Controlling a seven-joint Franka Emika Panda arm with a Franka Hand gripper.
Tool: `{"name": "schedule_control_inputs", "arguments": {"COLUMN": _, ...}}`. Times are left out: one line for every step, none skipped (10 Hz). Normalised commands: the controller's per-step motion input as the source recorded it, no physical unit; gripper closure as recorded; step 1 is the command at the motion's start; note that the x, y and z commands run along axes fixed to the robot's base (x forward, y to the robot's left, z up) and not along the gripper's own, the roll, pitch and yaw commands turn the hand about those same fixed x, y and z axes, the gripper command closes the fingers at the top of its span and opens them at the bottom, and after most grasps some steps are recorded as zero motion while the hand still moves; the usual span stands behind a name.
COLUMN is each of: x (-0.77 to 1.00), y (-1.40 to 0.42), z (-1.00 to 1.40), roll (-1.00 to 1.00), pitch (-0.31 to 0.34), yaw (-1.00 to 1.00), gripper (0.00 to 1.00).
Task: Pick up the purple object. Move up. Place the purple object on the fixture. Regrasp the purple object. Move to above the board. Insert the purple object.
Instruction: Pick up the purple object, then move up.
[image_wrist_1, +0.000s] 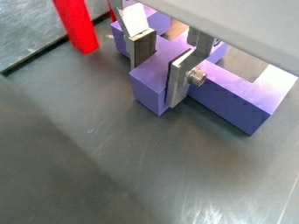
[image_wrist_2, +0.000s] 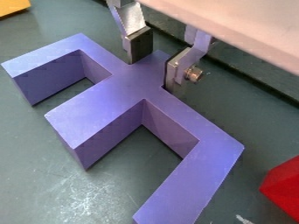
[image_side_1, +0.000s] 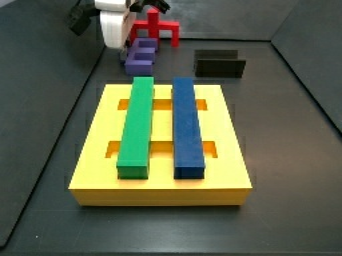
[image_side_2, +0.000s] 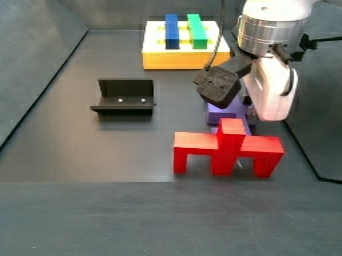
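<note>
The gripper (image_wrist_2: 158, 54) is down over the purple object (image_wrist_2: 122, 114), its silver fingers (image_wrist_1: 184, 73) straddling the piece's central stem. In both wrist views the dark pads sit right beside the stem's side faces, but I cannot tell whether they press it or a sliver of gap is left; the jaws are narrowed to about the stem's width. The purple object lies flat on the dark table (image_wrist_1: 105, 166), not lifted as far as I can see.

Taking that purple piece as the landmark and reading a side view from left to right: the fixture (image_side_2: 123, 97) stands well apart to its left, the board (image_side_2: 183, 43) with its green bar (image_side_2: 197, 28) and blue bar (image_side_2: 173, 28) lies beyond it, and the red piece (image_side_2: 226, 150) sits just in front, near but with a small gap between them.

The risks, as I judge them: the hold is on a narrow stem, so an off-centre pinch could let the wide crossbar swing or slip on the way up. The red piece is so near that a tilting lift might nudge it.
</note>
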Motion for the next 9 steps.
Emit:
{"name": "schedule_control_inputs", "arguments": {"x": 0.00, "y": 0.00, "z": 0.00, "roll": 0.00, "pitch": 0.000, "yaw": 0.00, "gripper": 1.00}}
{"name": "schedule_control_inputs", "arguments": {"x": 0.00, "y": 0.00, "z": 0.00, "roll": 0.00, "pitch": 0.000, "yaw": 0.00, "gripper": 1.00}}
{"name": "schedule_control_inputs", "arguments": {"x": 0.00, "y": 0.00, "z": 0.00, "roll": 0.00, "pitch": 0.000, "yaw": 0.00, "gripper": 1.00}}
{"name": "schedule_control_inputs", "arguments": {"x": 0.00, "y": 0.00, "z": 0.00, "roll": 0.00, "pitch": 0.000, "yaw": 0.00, "gripper": 1.00}}
{"name": "schedule_control_inputs", "arguments": {"x": 0.00, "y": 0.00, "z": 0.00, "roll": 0.00, "pitch": 0.000, "yaw": 0.00, "gripper": 1.00}}
{"name": "schedule_control_inputs", "arguments": {"x": 0.00, "y": 0.00, "z": 0.00, "roll": 0.00, "pitch": 0.000, "yaw": 0.00, "gripper": 1.00}}
{"name": "schedule_control_inputs", "arguments": {"x": 0.00, "y": 0.00, "z": 0.00, "roll": 0.00, "pitch": 0.000, "yaw": 0.00, "gripper": 1.00}}
{"name": "schedule_control_inputs", "arguments": {"x": 0.00, "y": 0.00, "z": 0.83, "roll": 0.00, "pitch": 0.000, "yaw": 0.00, "gripper": 1.00}}
{"name": "schedule_control_inputs", "arguments": {"x": -0.08, "y": -0.03, "z": 0.82, "roll": -0.01, "pitch": 0.022, "yaw": 0.04, "gripper": 1.00}}
